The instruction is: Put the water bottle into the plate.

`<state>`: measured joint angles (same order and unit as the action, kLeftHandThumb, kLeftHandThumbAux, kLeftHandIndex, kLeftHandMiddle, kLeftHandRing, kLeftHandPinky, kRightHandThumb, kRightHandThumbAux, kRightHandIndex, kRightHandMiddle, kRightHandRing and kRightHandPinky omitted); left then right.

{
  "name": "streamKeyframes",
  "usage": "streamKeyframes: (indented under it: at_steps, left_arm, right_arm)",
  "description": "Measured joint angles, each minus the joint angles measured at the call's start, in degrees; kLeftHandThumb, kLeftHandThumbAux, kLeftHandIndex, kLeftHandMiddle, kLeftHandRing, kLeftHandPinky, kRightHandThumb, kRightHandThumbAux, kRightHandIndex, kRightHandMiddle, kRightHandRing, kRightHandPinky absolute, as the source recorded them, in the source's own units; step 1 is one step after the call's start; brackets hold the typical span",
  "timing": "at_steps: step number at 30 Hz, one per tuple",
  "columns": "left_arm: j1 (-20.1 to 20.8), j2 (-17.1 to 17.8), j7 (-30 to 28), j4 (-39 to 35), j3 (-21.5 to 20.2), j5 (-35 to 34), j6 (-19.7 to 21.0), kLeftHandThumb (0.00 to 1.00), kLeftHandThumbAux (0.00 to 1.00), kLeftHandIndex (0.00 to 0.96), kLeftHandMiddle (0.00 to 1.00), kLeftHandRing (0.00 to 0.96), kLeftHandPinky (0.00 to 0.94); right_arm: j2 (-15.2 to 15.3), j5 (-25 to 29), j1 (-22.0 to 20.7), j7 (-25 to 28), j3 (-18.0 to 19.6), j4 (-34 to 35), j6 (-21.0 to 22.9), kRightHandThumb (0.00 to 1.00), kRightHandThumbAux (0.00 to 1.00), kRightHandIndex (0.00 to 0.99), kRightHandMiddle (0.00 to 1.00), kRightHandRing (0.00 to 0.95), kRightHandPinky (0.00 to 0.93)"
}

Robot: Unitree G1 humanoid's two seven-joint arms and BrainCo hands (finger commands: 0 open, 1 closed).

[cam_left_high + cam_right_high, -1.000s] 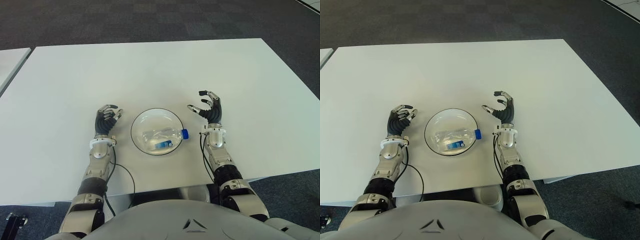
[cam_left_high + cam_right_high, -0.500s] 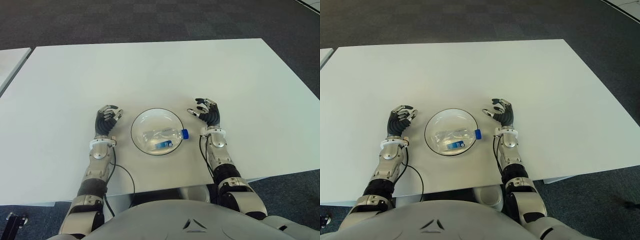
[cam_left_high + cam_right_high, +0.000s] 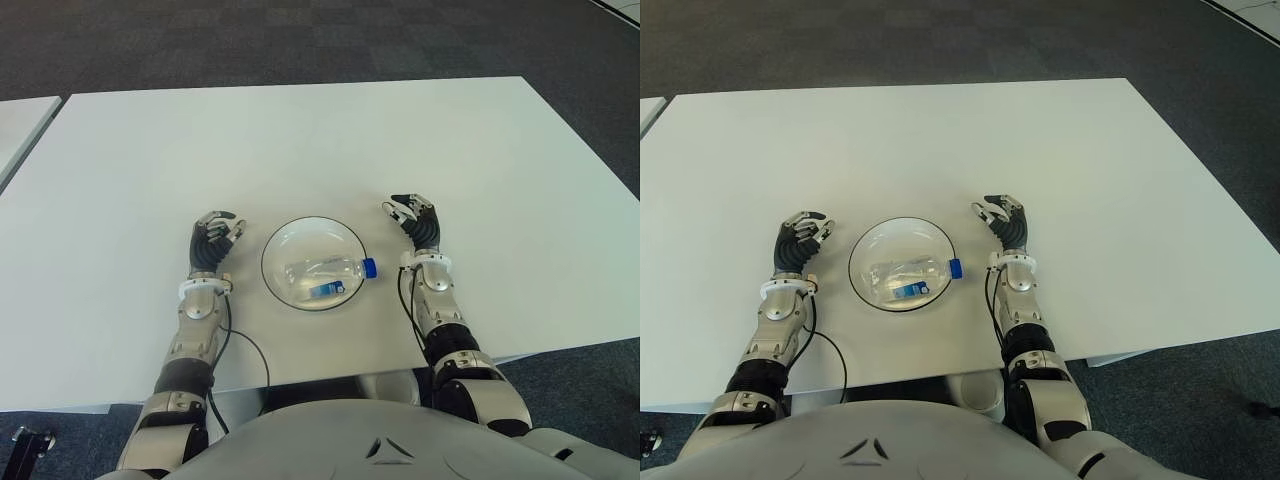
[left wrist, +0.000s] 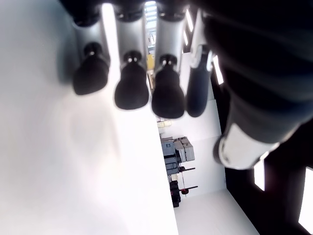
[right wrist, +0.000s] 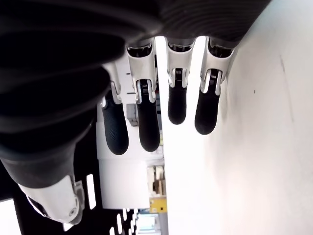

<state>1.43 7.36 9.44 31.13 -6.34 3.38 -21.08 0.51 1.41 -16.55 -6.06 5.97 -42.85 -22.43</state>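
A clear water bottle with a blue cap and blue label lies on its side inside the round glass plate near the table's front. Its cap end reaches the plate's right rim. My left hand shows just left of the plate, fingers curled into the palm with nothing in them. My right hand is on the plate's right side, a short gap away from it, fingers also curled and holding nothing.
The white table stretches wide behind the plate. A black cable loops from my left wrist toward the front edge. Another white table's corner shows at far left, with dark carpet beyond.
My right hand's fingers, spread a second ago, have curled in and the hand has settled lower beside the plate. The bottle, the plate and my left hand have not moved.
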Motion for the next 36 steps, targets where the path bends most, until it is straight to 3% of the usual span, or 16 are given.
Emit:
streamKeyframes:
  at_steps: [36]
  left_arm:
    - [-0.1, 0.1, 0.0, 0.3, 0.0, 0.0, -0.3, 0.709, 0.717, 0.437, 0.773, 0.773, 0.770]
  right_arm:
    - [-0.9, 0.0, -1.7, 0.0, 0.8, -3.8, -2.4, 0.711, 0.728, 0.435, 0.619, 0.613, 0.616]
